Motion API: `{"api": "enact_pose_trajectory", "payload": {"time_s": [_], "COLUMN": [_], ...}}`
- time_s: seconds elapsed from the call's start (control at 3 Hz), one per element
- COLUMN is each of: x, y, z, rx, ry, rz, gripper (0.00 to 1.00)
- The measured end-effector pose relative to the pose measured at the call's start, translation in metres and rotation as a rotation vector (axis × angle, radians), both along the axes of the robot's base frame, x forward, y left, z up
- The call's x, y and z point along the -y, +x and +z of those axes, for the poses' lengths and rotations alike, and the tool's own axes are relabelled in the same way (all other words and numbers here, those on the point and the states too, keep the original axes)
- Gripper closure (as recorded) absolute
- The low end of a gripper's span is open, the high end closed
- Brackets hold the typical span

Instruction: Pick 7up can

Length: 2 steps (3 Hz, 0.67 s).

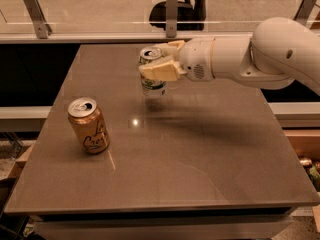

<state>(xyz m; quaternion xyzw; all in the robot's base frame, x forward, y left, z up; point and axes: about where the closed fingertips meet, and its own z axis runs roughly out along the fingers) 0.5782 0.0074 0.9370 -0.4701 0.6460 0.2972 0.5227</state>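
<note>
Dim — claw over table casts shadow.

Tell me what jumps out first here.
The big white arm reaches in from the right, its gripper clamped on the 7up can at the far middle of the table. Next is the orange-gold can, standing alone near the left edge.

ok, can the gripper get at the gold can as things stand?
Probably not yet: the gripper, over the far side of the table, has its jaws shut on the 7up can. Nothing stands between it and the gold can.
</note>
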Motion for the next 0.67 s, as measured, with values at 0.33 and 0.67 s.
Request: {"api": "enact_pose_trajectory", "payload": {"time_s": [0.33,0.67], "x": [-0.002,-0.001], "y": [-0.007,-0.014], "z": [0.027,0.051], "rx": [-0.016,0.005], "ry": [-0.003,-0.010], "rz": [0.017,0.021], "gripper": [1.00,1.00]}}
